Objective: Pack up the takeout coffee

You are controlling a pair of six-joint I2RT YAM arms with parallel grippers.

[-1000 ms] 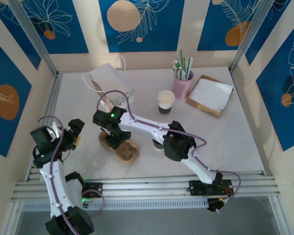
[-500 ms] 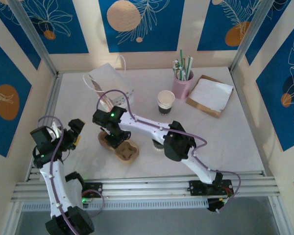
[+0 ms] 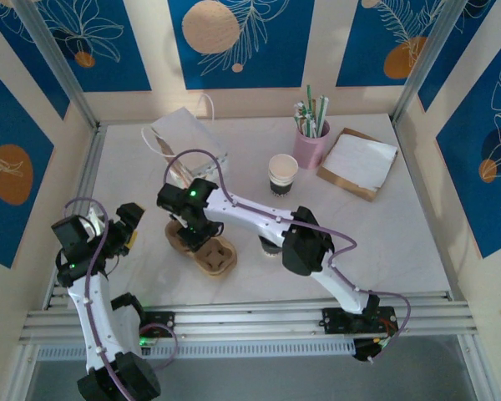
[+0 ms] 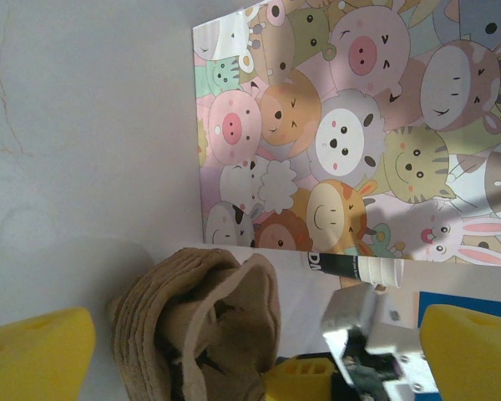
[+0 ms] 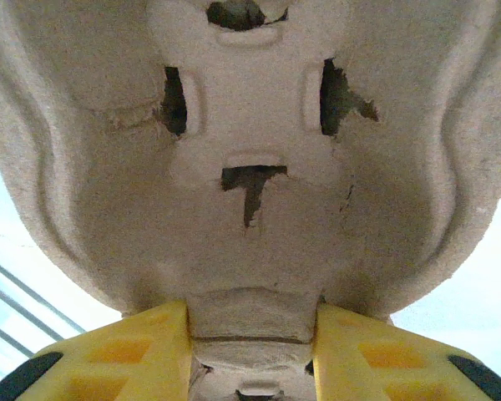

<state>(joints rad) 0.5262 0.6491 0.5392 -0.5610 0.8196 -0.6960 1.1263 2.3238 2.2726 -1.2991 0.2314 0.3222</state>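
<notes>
The small white paper cup with black lid (image 3: 267,245) stands mostly hidden under the elbow of the right arm (image 3: 305,248), near the brown moulded-pulp cup carrier (image 3: 216,257). I judge it light, thin-walled and easy to crush, so take it around the middle. The right gripper (image 5: 252,324) is closed on the carrier's edge. The left gripper (image 3: 125,225) is wide open and empty. The paper bag with cartoon animals (image 4: 359,125) shows no readable writing.

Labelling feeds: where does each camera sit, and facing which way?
Top: above, behind the bases, looking down at the table; left arm and right arm show.
Left wrist: low, facing the carrier and cartoon bag; left end effector open.
Right wrist: against the carrier; right end effector grips it.
All share the carrier.
</notes>
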